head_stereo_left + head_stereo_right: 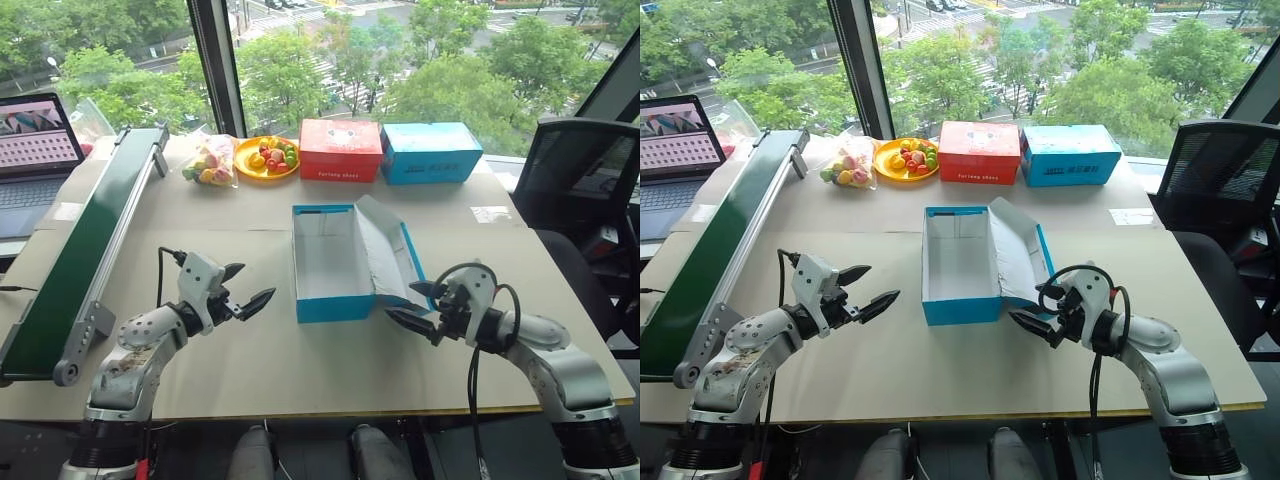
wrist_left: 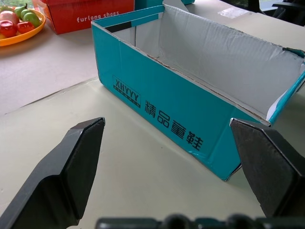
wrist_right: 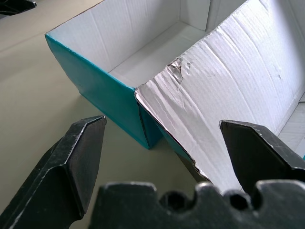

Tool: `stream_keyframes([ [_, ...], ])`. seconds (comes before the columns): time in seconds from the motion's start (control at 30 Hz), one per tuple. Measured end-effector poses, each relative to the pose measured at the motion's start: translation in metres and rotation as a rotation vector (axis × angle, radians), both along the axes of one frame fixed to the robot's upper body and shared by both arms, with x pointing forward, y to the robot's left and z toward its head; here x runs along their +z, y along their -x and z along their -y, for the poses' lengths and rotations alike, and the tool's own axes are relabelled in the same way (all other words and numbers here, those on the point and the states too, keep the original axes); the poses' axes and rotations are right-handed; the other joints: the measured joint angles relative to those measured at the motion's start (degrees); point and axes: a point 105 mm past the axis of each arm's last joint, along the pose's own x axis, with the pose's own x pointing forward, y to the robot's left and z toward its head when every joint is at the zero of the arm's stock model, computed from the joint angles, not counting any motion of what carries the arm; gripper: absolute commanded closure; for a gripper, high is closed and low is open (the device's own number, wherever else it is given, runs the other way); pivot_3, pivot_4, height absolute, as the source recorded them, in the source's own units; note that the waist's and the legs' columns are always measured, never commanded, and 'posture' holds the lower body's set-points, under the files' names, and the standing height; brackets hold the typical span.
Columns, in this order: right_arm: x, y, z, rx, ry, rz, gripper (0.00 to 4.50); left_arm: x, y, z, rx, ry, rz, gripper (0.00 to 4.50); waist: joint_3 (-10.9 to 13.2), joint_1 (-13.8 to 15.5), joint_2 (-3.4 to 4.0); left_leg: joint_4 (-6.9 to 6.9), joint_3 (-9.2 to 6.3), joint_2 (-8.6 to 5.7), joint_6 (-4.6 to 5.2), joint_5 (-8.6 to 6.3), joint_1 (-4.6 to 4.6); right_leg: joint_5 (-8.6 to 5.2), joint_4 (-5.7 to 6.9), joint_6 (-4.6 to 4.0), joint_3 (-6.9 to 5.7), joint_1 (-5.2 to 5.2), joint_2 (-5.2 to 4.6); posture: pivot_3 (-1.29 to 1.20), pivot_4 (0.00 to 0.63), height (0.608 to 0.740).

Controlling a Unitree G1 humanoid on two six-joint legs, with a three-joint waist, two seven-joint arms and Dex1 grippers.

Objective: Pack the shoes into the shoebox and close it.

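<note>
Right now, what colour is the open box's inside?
White inside the box; right wrist view shows it best.

The left hand (image 2: 167, 157) rises from the lower edge of the frame, its two black fingers (image 2: 66, 171) spread wide apart with nothing between them. Past them, across the middle of the frame, stands the shoebox (image 2: 167, 107), blue outside with dark printed characters and a small framed label on its long side, white and bare inside. Its lid flap (image 2: 224, 57) stands up along the far long side, showing a white creased inner face. The box rests on the pale worktop (image 2: 47, 95). In the upper left corner sit an orange plate (image 2: 28, 32) of small fruit and, just beside it, a red box (image 2: 90, 14) with white lettering.
</note>
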Motion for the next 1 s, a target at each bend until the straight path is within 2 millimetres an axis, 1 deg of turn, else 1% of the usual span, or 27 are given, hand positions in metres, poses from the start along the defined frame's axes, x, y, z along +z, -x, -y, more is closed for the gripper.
stream_keyframes([
  [0.1,0.000,0.000,0.001,-0.003,0.002,0.001,0.02,0.000,-0.001,0.001,0.001,0.017,-0.001,0.00,0.0,0.0,0.00,0.00,0.00,0.00,0.00,0.00,0.00,0.00,0.00,0.00,0.00,0.00,0.00,0.00,0.150,0.740],
  [0.17,0.003,-0.001,0.004,-0.008,0.020,0.006,0.02,0.006,-0.003,0.004,-0.016,0.113,-0.008,0.00,0.0,0.0,0.00,0.01,-0.01,0.00,0.00,0.00,0.00,0.00,0.01,0.00,-0.01,0.00,0.00,0.00,0.150,0.740],
  [0.2,0.006,-0.003,0.005,-0.010,0.027,0.009,0.02,0.011,-0.004,0.002,-0.012,0.157,-0.008,0.00,0.0,0.0,-0.01,0.01,-0.01,0.00,0.00,0.00,-0.03,0.00,0.02,0.00,-0.01,-0.03,0.00,0.00,0.150,0.740],
  [0.23,0.015,-0.009,0.004,-0.014,0.027,0.027,0.02,0.021,-0.011,-0.006,0.018,0.210,0.006,0.00,0.0,-0.1,-0.01,0.04,-0.01,0.01,0.01,0.00,-0.02,0.02,0.06,0.02,-0.01,-0.07,0.01,0.00,0.150,0.740],
  [0.3,0.047,-0.023,-0.002,-0.007,0.013,0.117,0.02,0.050,-0.028,-0.027,0.111,0.256,0.087,0.00,0.0,-0.4,-0.03,0.07,-0.13,0.02,0.03,0.02,0.00,0.04,0.06,0.25,0.00,-0.12,0.11,0.00,0.150,0.740],
  [0.33,0.067,-0.029,-0.006,0.001,0.009,0.178,0.02,0.068,-0.035,-0.039,0.168,0.262,0.141,0.00,0.0,-0.5,-0.04,0.08,-0.20,0.01,0.04,0.03,0.08,0.04,0.06,0.27,-0.02,-0.02,0.13,0.00,0.150,0.740],
  [0.37,0.088,-0.036,-0.013,0.016,-0.003,0.242,0.02,0.085,-0.043,-0.056,0.244,0.252,0.189,0.00,0.0,-0.7,-0.05,0.06,-0.20,0.01,0.04,0.03,0.17,0.04,0.05,0.28,-0.02,0.02,0.14,0.00,0.150,0.740],
  [0.43,0.108,-0.042,-0.026,0.050,-0.033,0.302,0.02,0.103,-0.048,-0.083,0.369,0.198,0.243,0.00,0.0,-0.8,-0.08,0.02,-0.21,0.00,0.04,0.03,0.23,-0.01,0.03,0.28,-0.02,0.11,0.14,0.00,0.150,0.740],
  [0.47,0.109,-0.045,-0.033,0.068,-0.051,0.302,0.02,0.106,-0.049,-0.094,0.418,0.170,0.250,0.00,0.0,-0.8,-0.09,-0.02,-0.21,-0.01,0.04,0.03,0.23,-0.02,0.03,0.28,-0.01,0.13,0.14,0.00,0.150,0.740],
  [0.5,0.105,-0.049,-0.042,0.092,-0.064,0.285,0.02,0.104,-0.050,-0.105,0.479,0.145,0.245,0.00,0.0,-0.7,-0.09,-0.06,-0.21,-0.04,0.03,0.02,0.20,0.03,0.01,0.16,0.00,0.13,0.12,0.00,0.150,0.740],
  [0.53,0.100,-0.052,-0.049,0.107,-0.068,0.263,0.02,0.101,-0.051,-0.111,0.513,0.132,0.234,0.00,0.0,-0.5,-0.10,-0.08,-0.21,-0.05,0.03,0.01,0.13,0.12,0.02,0.01,0.00,0.08,0.10,0.00,0.150,0.740],
  [0.6,0.088,-0.058,-0.067,0.150,-0.070,0.222,0.02,0.094,-0.053,-0.123,0.581,0.106,0.208,0.00,0.0,-0.1,-0.11,-0.11,-0.21,-0.05,0.02,0.01,-0.18,0.14,0.03,-0.03,-0.03,-0.22,0.10,0.00,0.150,0.740],
  [0.67,0.083,-0.060,-0.087,0.203,-0.091,0.202,0.02,0.092,-0.051,-0.133,0.632,0.108,0.196,0.00,0.0,0.0,-0.10,-0.09,-0.24,-0.05,0.02,0.01,-0.33,0.15,0.05,-0.04,-0.10,-0.31,0.10,0.00,0.150,0.740],
  [0.7,0.084,-0.060,-0.100,0.244,-0.104,0.204,0.02,0.092,-0.048,-0.140,0.656,0.101,0.198,0.00,0.0,0.0,-0.11,-0.08,-0.25,-0.05,0.02,0.01,-0.34,0.16,0.04,-0.04,-0.11,-0.32,0.10,0.00,0.150,0.740],
  [0.73,0.084,-0.059,-0.107,0.271,-0.107,0.212,0.02,0.091,-0.046,-0.143,0.668,0.093,0.195,0.00,0.0,0.0,-0.10,-0.08,-0.25,-0.05,0.02,0.01,-0.34,0.16,0.05,-0.04,-0.12,-0.30,0.10,0.00,0.150,0.740],
  [0.83,0.081,-0.060,-0.124,0.307,-0.102,0.224,0.02,0.083,-0.040,-0.152,0.696,0.087,0.178,0.00,0.0,0.2,-0.10,-0.04,-0.25,-0.03,-0.02,0.03,-0.32,0.20,0.07,-0.07,-0.18,-0.28,0.09,0.00,0.150,0.740],
  [0.93,0.079,-0.061,-0.137,0.318,-0.121,0.222,0.02,0.072,-0.035,-0.160,0.743,0.074,0.141,0.00,0.0,0.2,-0.11,-0.02,-0.25,0.03,-0.07,0.07,-0.32,0.23,0.09,-0.11,-0.26,-0.26,0.10,0.00,0.150,0.740],
  [1.0,0.078,-0.060,-0.141,0.323,-0.128,0.224,0.02,0.070,-0.033,-0.164,0.765,0.074,0.134,0.00,0.0,0.3,-0.11,-0.03,-0.25,0.03,-0.07,0.07,-0.32,0.23,0.09,-0.11,-0.28,-0.26,0.09,0.00,0.150,0.740],
])
